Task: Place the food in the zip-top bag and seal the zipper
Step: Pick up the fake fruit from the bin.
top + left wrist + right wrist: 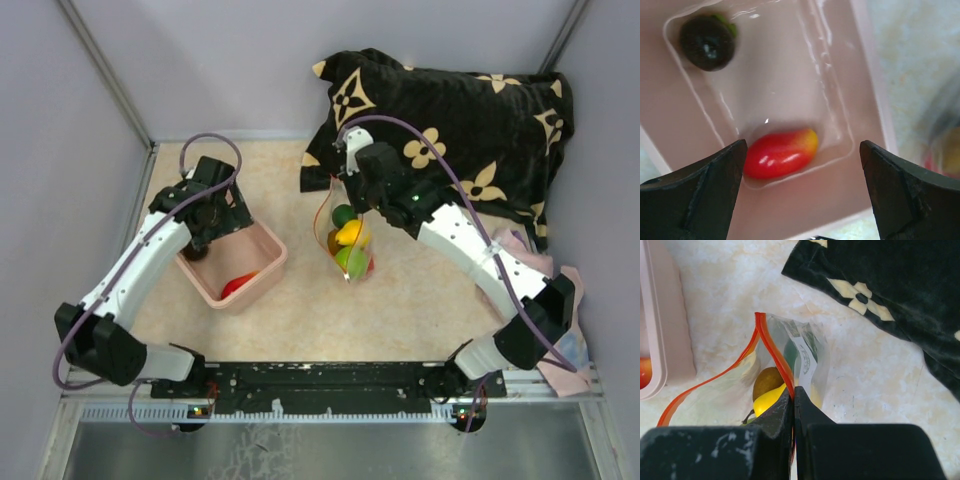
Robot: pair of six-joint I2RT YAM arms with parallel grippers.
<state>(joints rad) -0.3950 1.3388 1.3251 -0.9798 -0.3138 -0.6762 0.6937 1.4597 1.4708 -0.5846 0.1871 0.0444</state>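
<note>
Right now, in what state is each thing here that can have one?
Zip-top bag: mouth open, holding several toy fruits.
Zipper: unsealed, one side pinched.
Right fingers: shut on the zipper.
Left fingers: open, above the pink bin.
Pink bin: holds a red fruit and a dark fruit.

Two arms over a beige worktop, one at a bin, one at a bag.
The left gripper hangs over the pink bin, where one red food piece lies. The right gripper meets the top of the zip-top bag, which shows green, yellow and red pieces inside. A dark flower-patterned cushion lies behind.
</note>
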